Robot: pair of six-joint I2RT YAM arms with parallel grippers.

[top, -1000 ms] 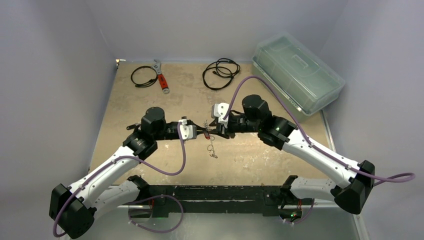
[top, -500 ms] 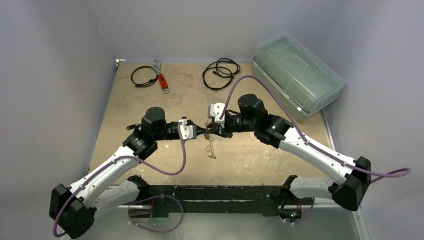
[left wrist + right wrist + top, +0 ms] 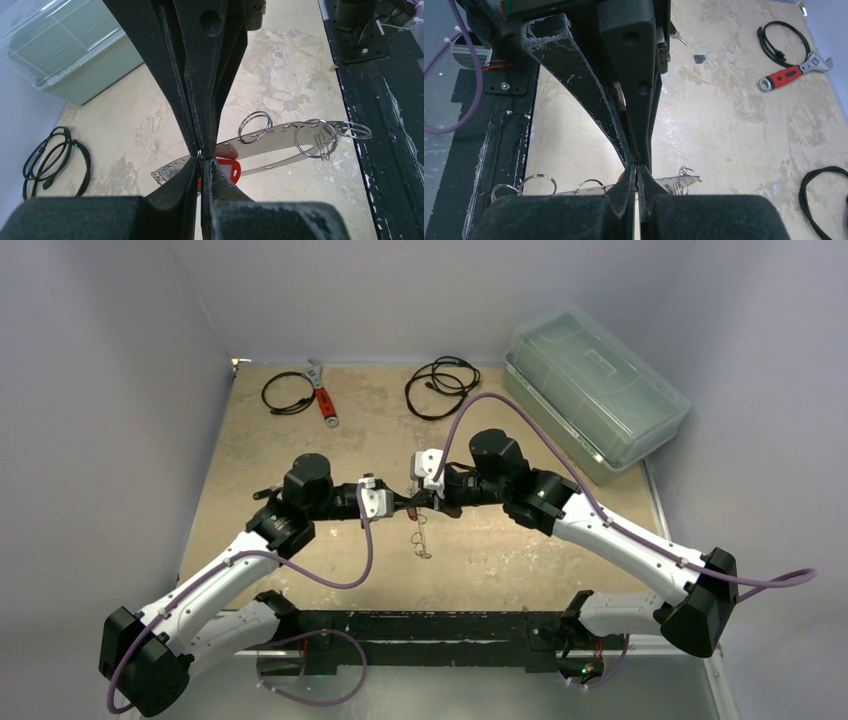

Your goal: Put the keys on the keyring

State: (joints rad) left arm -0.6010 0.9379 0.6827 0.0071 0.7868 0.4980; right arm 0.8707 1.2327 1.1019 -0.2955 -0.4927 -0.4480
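Soft even light, faint shadows, sharp focus

No legible text or labels anywhere.

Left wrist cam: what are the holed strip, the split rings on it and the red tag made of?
Holed strip: looks like thin polished metal; mirror glints, bends in a curve. Split rings: probably steel wire; bright, doubled coils show. Red tag: likely glossy plastic; uniform colour, soft highlight, partly hidden.

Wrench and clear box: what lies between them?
A coiled black cable lies between the wrench and the clear box; the top external view shows it.
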